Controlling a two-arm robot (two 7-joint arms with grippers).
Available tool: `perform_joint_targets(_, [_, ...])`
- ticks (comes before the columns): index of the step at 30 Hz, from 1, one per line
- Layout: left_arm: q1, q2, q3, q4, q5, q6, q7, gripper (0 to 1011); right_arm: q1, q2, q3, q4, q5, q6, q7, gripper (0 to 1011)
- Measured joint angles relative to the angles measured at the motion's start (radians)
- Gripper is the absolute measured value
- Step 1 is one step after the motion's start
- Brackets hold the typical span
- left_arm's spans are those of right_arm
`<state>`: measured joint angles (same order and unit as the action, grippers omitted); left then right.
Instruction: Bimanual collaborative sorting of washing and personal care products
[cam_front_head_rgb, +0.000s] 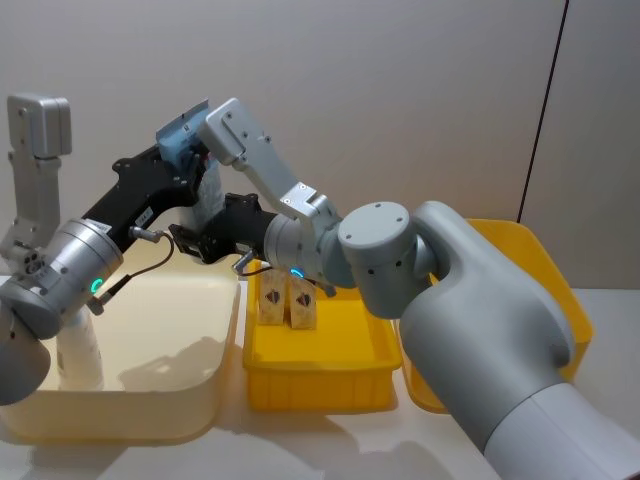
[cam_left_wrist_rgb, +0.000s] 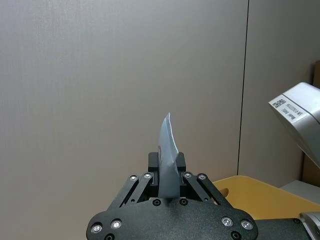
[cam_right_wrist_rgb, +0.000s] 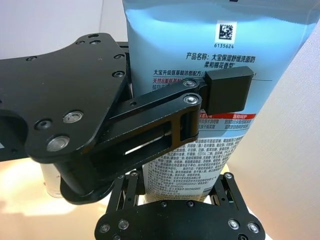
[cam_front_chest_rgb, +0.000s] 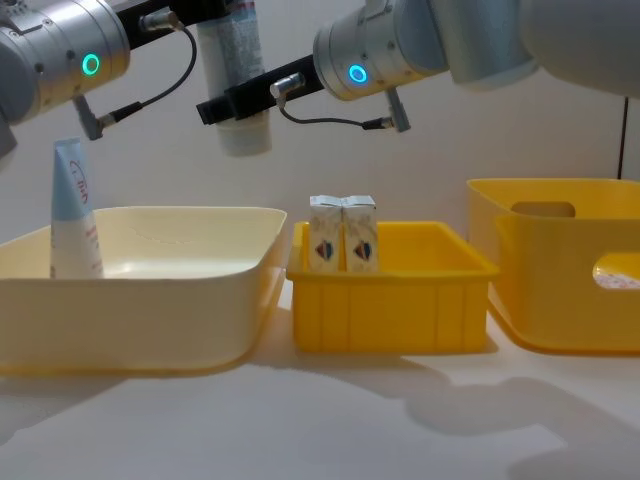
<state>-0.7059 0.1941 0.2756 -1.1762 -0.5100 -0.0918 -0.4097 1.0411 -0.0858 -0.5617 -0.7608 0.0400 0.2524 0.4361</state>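
Note:
A white squeeze tube (cam_front_head_rgb: 208, 193) with a pale blue end hangs cap-down above the cream bin (cam_front_head_rgb: 150, 425). My left gripper (cam_left_wrist_rgb: 167, 172) is shut on its flat crimped end (cam_left_wrist_rgb: 167, 140). My right gripper (cam_front_head_rgb: 205, 240) reaches across from the right and is closing around the tube's lower body (cam_right_wrist_rgb: 220, 55), just above the cap (cam_front_chest_rgb: 245, 135). A second tube (cam_front_chest_rgb: 72, 215) stands upright at the cream bin's left end. Two small white cartons (cam_front_chest_rgb: 343, 235) with a blue-red emblem stand side by side in the small yellow bin (cam_front_chest_rgb: 390, 300).
A large yellow bin (cam_front_chest_rgb: 560, 280) with handle cut-outs stands at the right. The three bins sit close together in a row on the white table. A grey wall is behind them.

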Motion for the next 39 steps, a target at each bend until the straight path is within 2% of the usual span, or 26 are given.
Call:
perform_joint_targets(25, [0.000, 0.000, 0.000, 0.000, 0.000, 0.000, 0.000, 180, 0.002, -0.002, 0.000, 0.005, -0.001, -0.002, 0.000, 572])
perform_joint_targets(31, [0.000, 0.000, 0.000, 0.000, 0.000, 0.000, 0.000, 294, 0.002, -0.002, 0.000, 0.006, -0.001, -0.001, 0.000, 572])
perform_joint_targets(34, [0.000, 0.000, 0.000, -0.001, 0.000, 0.000, 0.000, 413, 0.002, -0.002, 0.000, 0.006, -0.001, -0.001, 0.000, 572])
perform_joint_targets(35, [0.000, 0.000, 0.000, -0.001, 0.000, 0.000, 0.000, 413, 0.002, -0.002, 0.000, 0.006, -0.001, -0.001, 0.000, 572])
perform_joint_targets(36, [0.000, 0.000, 0.000, 0.000, 0.000, 0.000, 0.000, 472, 0.002, -0.002, 0.000, 0.006, -0.001, -0.001, 0.000, 572])
perform_joint_targets(39, [0.000, 0.000, 0.000, -0.001, 0.000, 0.000, 0.000, 528, 0.002, -0.002, 0.000, 0.005, -0.001, -0.001, 0.000, 572])
